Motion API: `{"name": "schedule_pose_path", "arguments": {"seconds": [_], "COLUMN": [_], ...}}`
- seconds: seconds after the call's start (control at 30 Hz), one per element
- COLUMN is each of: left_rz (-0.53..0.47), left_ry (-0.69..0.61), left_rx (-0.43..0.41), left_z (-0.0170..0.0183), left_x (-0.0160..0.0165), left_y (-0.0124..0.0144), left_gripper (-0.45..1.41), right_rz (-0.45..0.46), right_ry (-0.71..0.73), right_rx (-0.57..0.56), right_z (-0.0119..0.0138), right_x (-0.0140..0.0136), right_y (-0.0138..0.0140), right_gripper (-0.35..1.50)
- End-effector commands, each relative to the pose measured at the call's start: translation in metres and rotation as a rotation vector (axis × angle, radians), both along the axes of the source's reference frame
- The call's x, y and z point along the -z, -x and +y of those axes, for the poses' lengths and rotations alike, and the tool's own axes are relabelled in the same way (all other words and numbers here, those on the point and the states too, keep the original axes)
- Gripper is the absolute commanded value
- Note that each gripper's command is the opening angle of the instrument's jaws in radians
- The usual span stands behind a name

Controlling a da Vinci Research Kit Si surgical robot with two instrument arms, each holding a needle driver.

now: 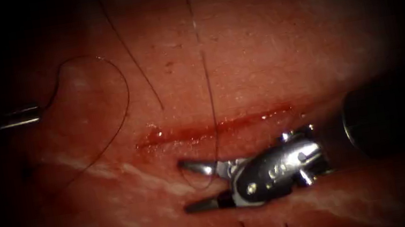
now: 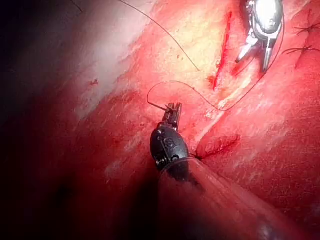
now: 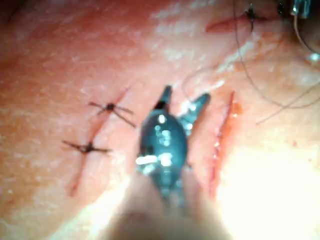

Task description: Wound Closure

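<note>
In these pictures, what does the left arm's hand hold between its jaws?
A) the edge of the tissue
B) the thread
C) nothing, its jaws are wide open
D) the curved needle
D: in the left wrist view the left arm's hand is shut on the curved needle, whose thread loops away from its tip across the tissue toward the cut; the right arm's hand stands open below the cut.

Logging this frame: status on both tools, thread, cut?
Left tool shut on needle. Right tool open, holding nothing, thread between its jaws. Cut open, red fluid along it. Needle in left tool's jaws.
</note>
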State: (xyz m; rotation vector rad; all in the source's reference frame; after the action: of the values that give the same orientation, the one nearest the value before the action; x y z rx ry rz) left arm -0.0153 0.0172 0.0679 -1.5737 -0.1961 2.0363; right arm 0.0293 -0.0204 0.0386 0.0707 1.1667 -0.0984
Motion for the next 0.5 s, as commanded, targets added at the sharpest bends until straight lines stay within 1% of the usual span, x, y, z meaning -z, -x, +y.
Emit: {"name": "schedule_pose_path", "arguments": {"seconds": [0.03,0.07,0.1,0.13,0.17,0.2,0.23,0.4,0.47,0.5], "left_rz": [-0.002,-0.002,-0.002,-0.002,-0.002,-0.002,-0.002,-0.002,-0.002,-0.002], "left_ry": [-0.002,-0.002,-0.002,-0.002,-0.002,-0.002,-0.002,-0.002,-0.002,-0.002], "left_rx": [-0.001,-0.001,-0.001,-0.001,-0.001,-0.001,-0.001,-0.001,-0.001,-0.001], "left_z": [-0.0003,-0.0003,-0.0003,-0.0003,-0.0003,-0.0003,-0.0003,-0.0003,-0.0003,-0.0003], "left_x": [-0.0009,-0.0009,-0.0009,-0.0009,-0.0009,-0.0009,-0.0009,-0.0009,-0.0009,-0.0010], "left_y": [0.0006,0.0006,0.0006,0.0006,0.0006,0.0006,0.0006,0.0006,0.0006,0.0006], "left_gripper": [-0.45,-0.45,-0.45,-0.45,-0.45,-0.45,-0.45,-0.45,-0.45,-0.45], "right_rz": [0.001,0.000,0.000,-0.001,-0.001,-0.001,-0.011,-0.021,-0.024,-0.021], "right_ry": [-0.003,-0.002,0.003,0.003,0.003,0.003,-0.001,-0.010,-0.020,-0.025], "right_rx": [0.003,0.001,0.002,0.002,0.002,0.002,0.013,0.033,0.042,0.045], "right_z": [-0.0010,-0.0010,-0.0007,-0.0006,-0.0006,-0.0005,-0.0004,-0.0005,-0.0011,-0.0016], "right_x": [-0.0009,-0.0012,-0.0015,-0.0016,-0.0016,-0.0017,-0.0016,-0.0006,0.0013,0.0029], "right_y": [-0.0003,-0.0004,-0.0006,-0.0006,-0.0006,-0.0005,-0.0002,0.0005,0.0011,0.0013], "right_gripper": [0.66,0.61,0.39,0.22,0.22,-0.30,-0.35,-0.35,-0.35,-0.35]}}
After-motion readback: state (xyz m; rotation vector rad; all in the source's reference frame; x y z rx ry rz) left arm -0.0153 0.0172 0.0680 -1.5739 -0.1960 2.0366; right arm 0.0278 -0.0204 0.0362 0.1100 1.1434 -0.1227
